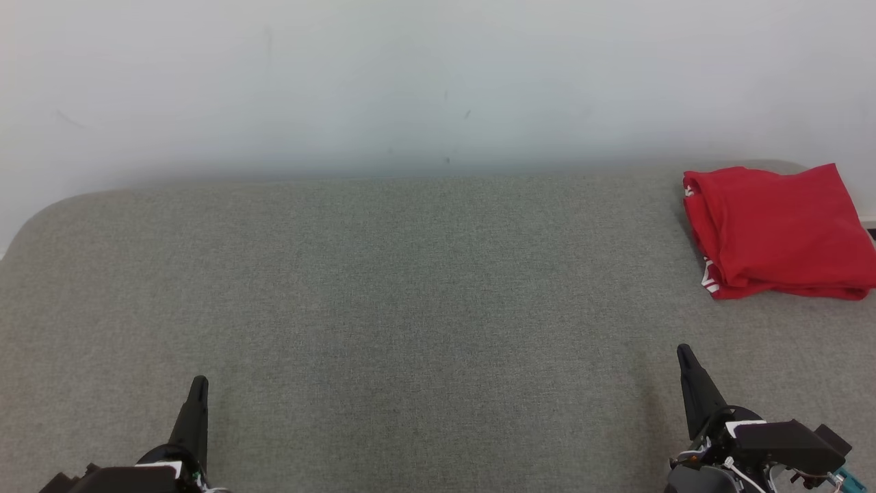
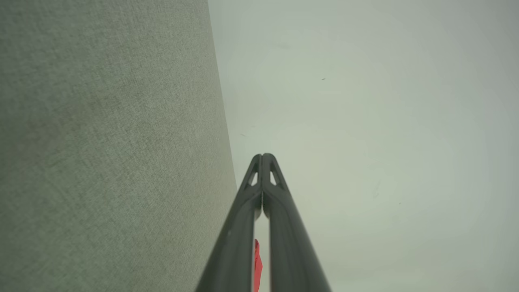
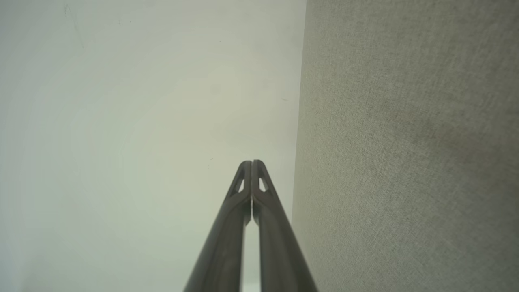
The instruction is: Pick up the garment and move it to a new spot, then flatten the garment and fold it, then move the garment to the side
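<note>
We're looking at a wide stretch of grey fabric surface (image 1: 410, 294) lying open ahead of the left gripper (image 1: 199, 383) and the right gripper (image 1: 685, 354). We're seeing the folded red garment (image 1: 773, 233) sitting at the far right edge, and the pale wall (image 1: 410, 82) closing off the back.

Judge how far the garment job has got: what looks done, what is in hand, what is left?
Done: the red fabric garment with white trim lies folded in a neat stack at the far right of the grey felt-covered table, so folding and moving aside look complete. In hand: nothing; the left gripper and right gripper are shut and empty, near the front edge. Left: apparently nothing.
</note>
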